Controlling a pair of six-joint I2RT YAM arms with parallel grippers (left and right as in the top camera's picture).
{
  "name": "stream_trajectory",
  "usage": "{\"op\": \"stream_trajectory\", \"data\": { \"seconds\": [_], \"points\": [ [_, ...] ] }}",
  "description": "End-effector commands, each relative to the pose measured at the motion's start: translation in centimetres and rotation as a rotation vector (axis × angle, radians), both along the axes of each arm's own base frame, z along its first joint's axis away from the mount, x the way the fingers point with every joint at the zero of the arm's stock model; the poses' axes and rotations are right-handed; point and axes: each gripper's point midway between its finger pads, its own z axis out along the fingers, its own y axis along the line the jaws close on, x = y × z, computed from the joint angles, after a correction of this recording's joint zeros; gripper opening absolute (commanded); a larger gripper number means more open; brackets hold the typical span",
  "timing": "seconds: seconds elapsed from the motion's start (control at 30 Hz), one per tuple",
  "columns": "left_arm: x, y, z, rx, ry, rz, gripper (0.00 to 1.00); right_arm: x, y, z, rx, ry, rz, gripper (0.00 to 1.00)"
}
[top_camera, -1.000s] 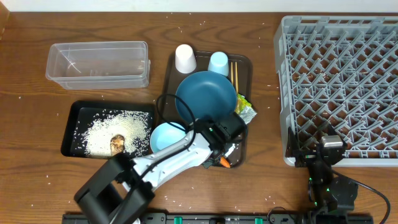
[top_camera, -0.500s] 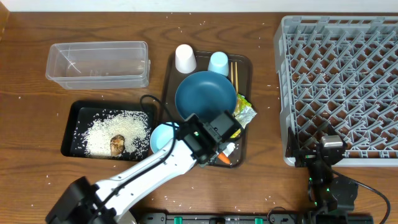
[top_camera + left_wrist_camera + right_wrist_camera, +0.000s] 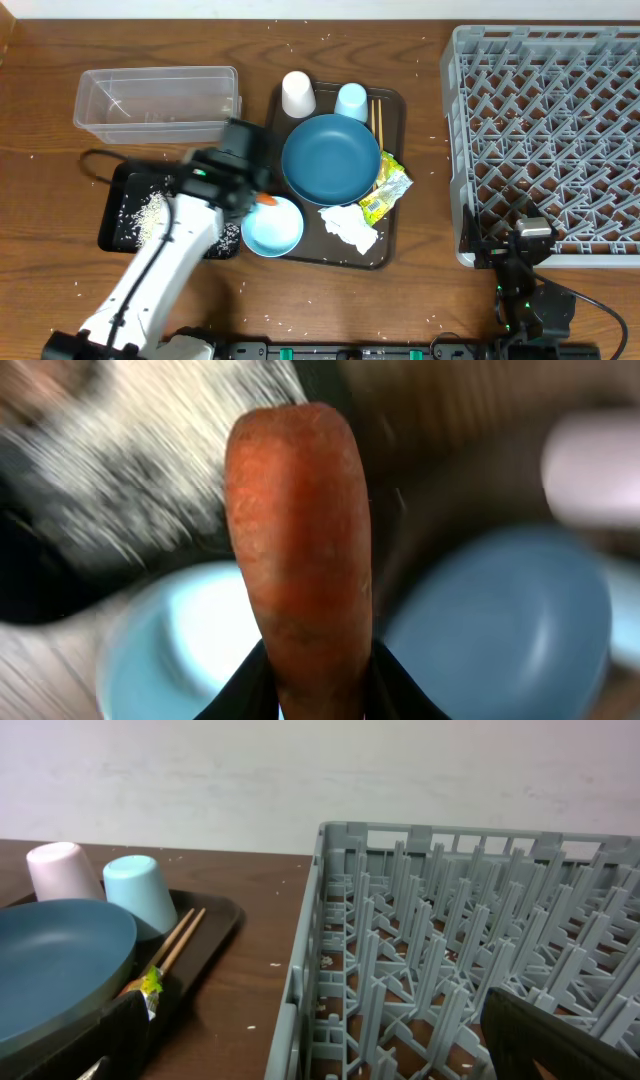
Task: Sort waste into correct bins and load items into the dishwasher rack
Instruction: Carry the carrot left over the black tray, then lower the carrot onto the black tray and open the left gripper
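Note:
My left gripper (image 3: 258, 198) is shut on the small orange carrot (image 3: 267, 200) (image 3: 300, 540), held above the light blue bowl's (image 3: 272, 228) left rim, beside the black tray (image 3: 120, 180) of white rice (image 3: 148, 212). The arm hides the brown lump. The dark blue plate (image 3: 331, 158), white cup (image 3: 298, 93), light blue cup (image 3: 351, 100), chopsticks (image 3: 377, 120), crumpled tissue (image 3: 348, 226) and foil wrapper (image 3: 385, 192) lie on the brown serving tray (image 3: 390, 245). The clear tub (image 3: 158, 102) stands at the back left. My right gripper (image 3: 520, 250) (image 3: 330, 1050) is open at the front edge of the grey rack (image 3: 550, 140).
Rice grains are scattered over the wooden table (image 3: 60, 270). In the right wrist view the rack's near wall (image 3: 310, 980) stands straight ahead, with the serving tray's corner (image 3: 215, 920) and both cups (image 3: 140, 890) to its left.
My left gripper has carried the carrot from the serving tray's front right corner leftward over the bowl, toward the black tray. The tissue and wrapper are now uncovered. The right arm has not moved.

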Motion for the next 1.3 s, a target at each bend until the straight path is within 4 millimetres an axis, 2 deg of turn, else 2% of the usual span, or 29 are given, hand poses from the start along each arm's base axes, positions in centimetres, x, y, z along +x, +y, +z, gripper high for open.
{"op": "stream_trajectory", "data": {
  "seconds": [0.0,0.17,0.4,0.43,0.47,0.53,0.83,0.97,1.07,1.17,1.23,1.27],
  "points": [
    [0.1,4.1,-0.5,0.066,0.040,0.033,0.22,0.0,0.3,-0.1,-0.001,0.002,0.012,0.99],
    [0.0,7.9,-2.2,0.085,0.111,0.113,0.22,0.0,0.3,-0.1,0.000,0.004,0.012,0.99],
    [-0.6,10.7,-4.6,0.088,0.204,0.185,0.23,0.0,0.3,-0.1,0.000,0.005,0.012,0.99],
    [-0.7,10.9,-4.8,0.090,0.216,0.186,0.36,0.0,0.3,-0.1,0.000,0.005,0.012,0.99],
    [-0.8,11.1,-5.1,0.091,0.226,0.187,0.42,0.0,0.3,-0.1,0.000,0.005,0.012,0.99],
    [-0.9,11.4,-5.4,0.094,0.239,0.177,0.42,0.0,0.3,-0.1,0.000,0.005,0.012,0.99],
    [-1.1,11.6,-5.5,0.096,0.249,0.172,0.42,0.0,0.3,-0.1,0.000,0.005,0.012,0.99],
    [-1.1,11.6,-5.1,0.108,0.247,0.105,0.40,0.0,0.3,-0.1,0.000,0.005,0.012,0.99],
    [-0.8,11.0,-4.1,0.098,0.213,0.026,0.34,0.0,0.3,-0.1,0.000,0.005,0.012,0.99],
    [-0.7,10.0,-2.7,0.054,0.160,-0.022,0.34,0.0,0.3,-0.1,0.000,0.005,0.012,0.99],
    [-0.9,8.9,-1.5,0.000,0.119,-0.042,0.39,0.0,0.3,-0.1,0.000,0.005,0.012,0.99],
    [-1.1,8.3,-0.9,-0.029,0.101,-0.052,0.45,0.0,0.3,-0.1,0.000,0.005,0.012,0.99]
  ]
}}
